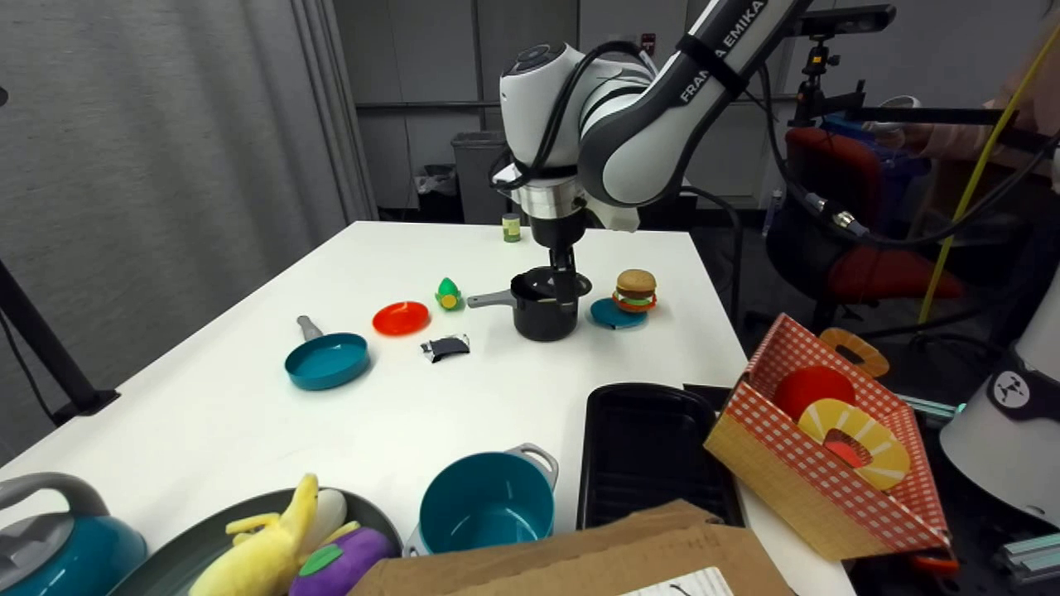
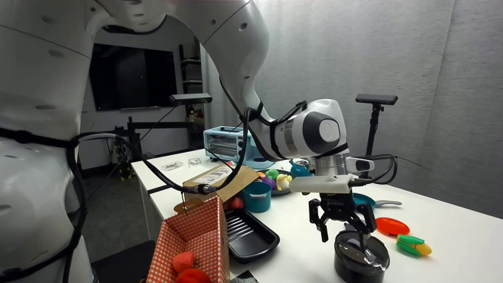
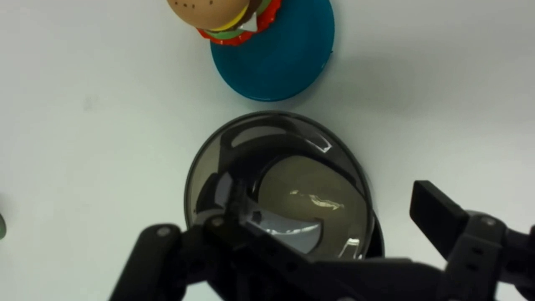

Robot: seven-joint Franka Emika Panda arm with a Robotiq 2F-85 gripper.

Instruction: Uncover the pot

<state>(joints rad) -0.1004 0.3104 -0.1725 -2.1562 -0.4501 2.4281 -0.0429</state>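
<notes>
The small black pot (image 1: 538, 321) with a grey side handle stands upright on the white table; it also shows in an exterior view (image 2: 357, 274). A dark see-through lid (image 3: 309, 184) lies over its top, shifted toward the burger, so a strip of pot (image 3: 378, 244) shows past the lid's edge. The lid also shows in an exterior view (image 2: 349, 254). My gripper (image 2: 344, 240) is open and low at the pot. One finger is over the lid, the other outside the rim. I cannot tell whether the first finger touches the lid. The lid's knob is not visible.
A toy burger (image 1: 635, 290) sits on a teal plate (image 1: 611, 316) close beside the pot. A red plate (image 1: 401, 319), toy corn (image 1: 448, 295), black wrapper (image 1: 445, 348) and teal pan (image 1: 328, 362) lie nearby. A black tray (image 1: 654, 447) and checkered box (image 1: 820, 480) stand toward an edge.
</notes>
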